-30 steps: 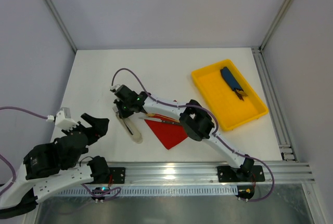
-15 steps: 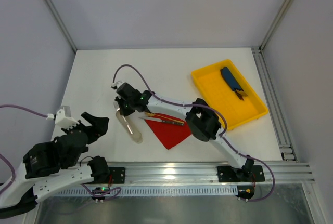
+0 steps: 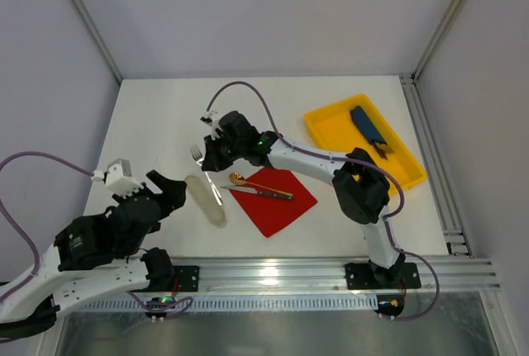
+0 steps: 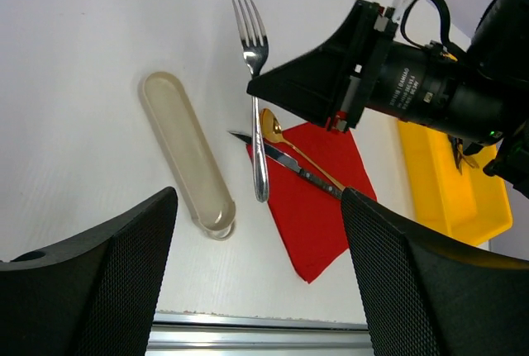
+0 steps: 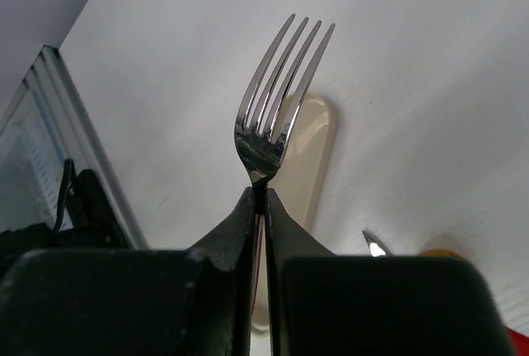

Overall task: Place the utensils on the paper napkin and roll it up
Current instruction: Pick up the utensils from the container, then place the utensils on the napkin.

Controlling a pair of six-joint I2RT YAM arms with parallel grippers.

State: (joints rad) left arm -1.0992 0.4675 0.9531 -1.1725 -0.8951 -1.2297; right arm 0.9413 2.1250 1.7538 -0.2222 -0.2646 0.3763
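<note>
On red paper napkin (image 4: 318,207): spoon (image 4: 273,129) partly down. Right gripper (image 5: 261,207) clamped on fork (image 4: 252,42), not yet placed. Left gripper (image 3: 168,188) spread, empty. Rolling pending.

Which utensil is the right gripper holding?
The fork, pinched at its neck in the right gripper; the gold spoon and the knife lie free across the red napkin.

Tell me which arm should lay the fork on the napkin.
Right. The right gripper is shut on the fork, close beside the paper napkin; the left gripper is open, empty and farther away.
</note>
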